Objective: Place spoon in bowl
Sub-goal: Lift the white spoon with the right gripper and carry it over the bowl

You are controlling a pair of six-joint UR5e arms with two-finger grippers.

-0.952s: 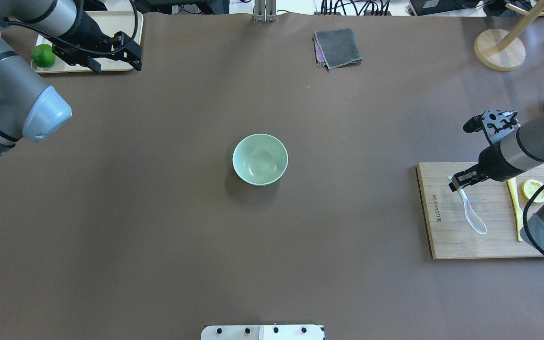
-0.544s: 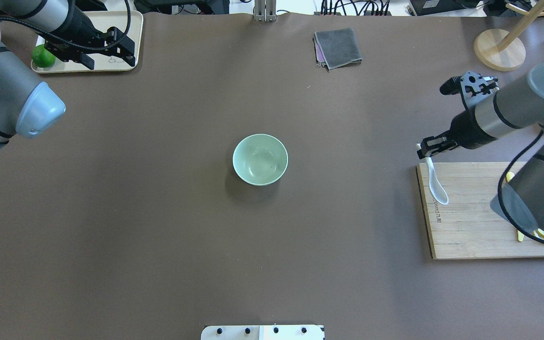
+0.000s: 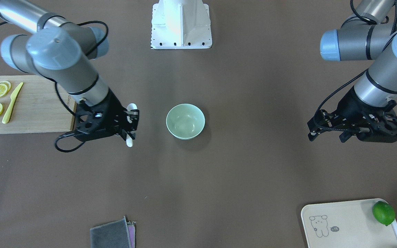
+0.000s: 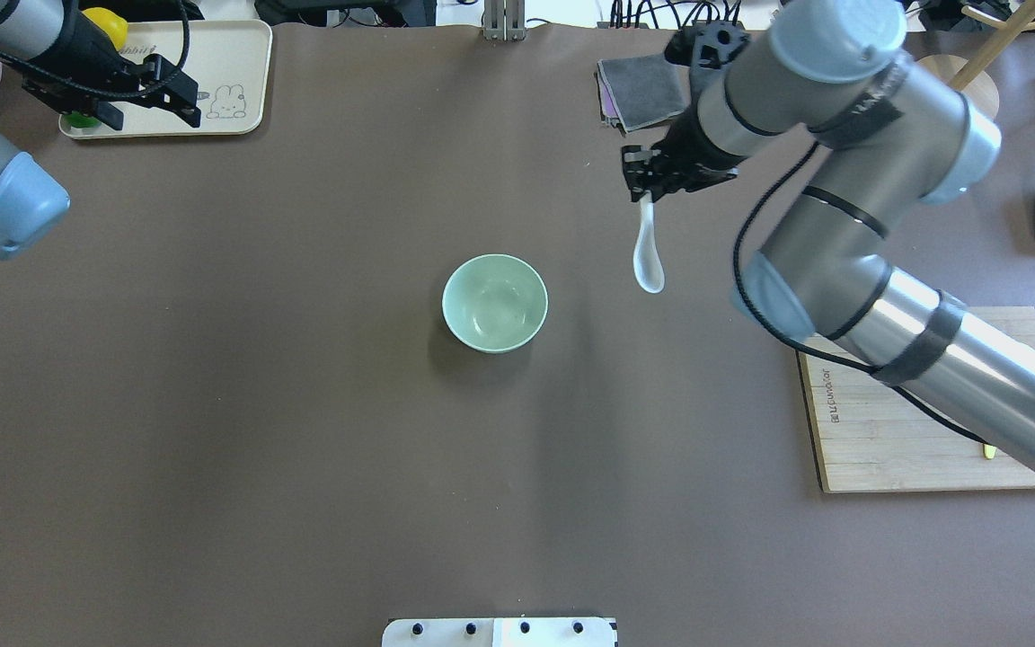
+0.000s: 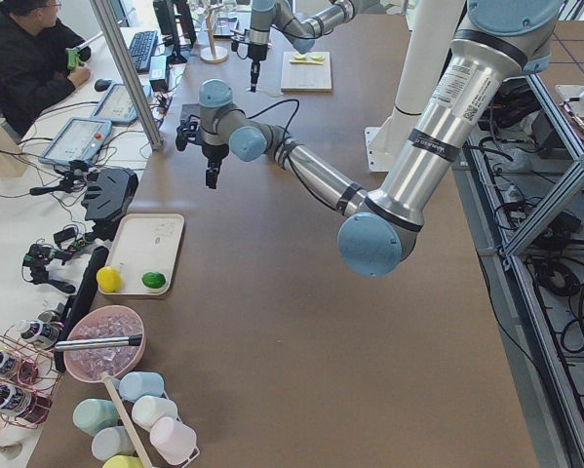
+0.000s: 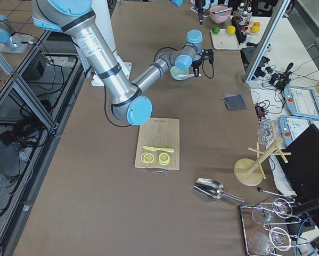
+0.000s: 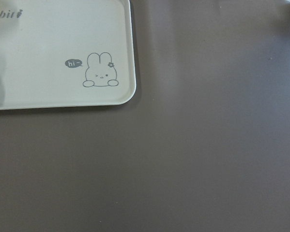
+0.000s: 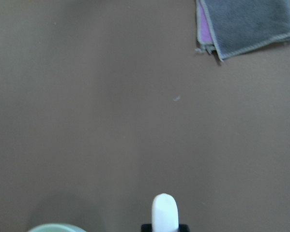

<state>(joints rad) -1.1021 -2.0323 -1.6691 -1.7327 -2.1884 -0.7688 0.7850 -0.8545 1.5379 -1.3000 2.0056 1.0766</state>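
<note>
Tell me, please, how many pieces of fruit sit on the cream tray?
2: a green lime and a yellow fruit, side by side at one end of the cream tray; none seems hidden.

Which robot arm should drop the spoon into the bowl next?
The right one. The right gripper is shut on the spoon, which hangs in the air just beside the bowl. The left gripper is open and empty, far off near the tray.
</note>
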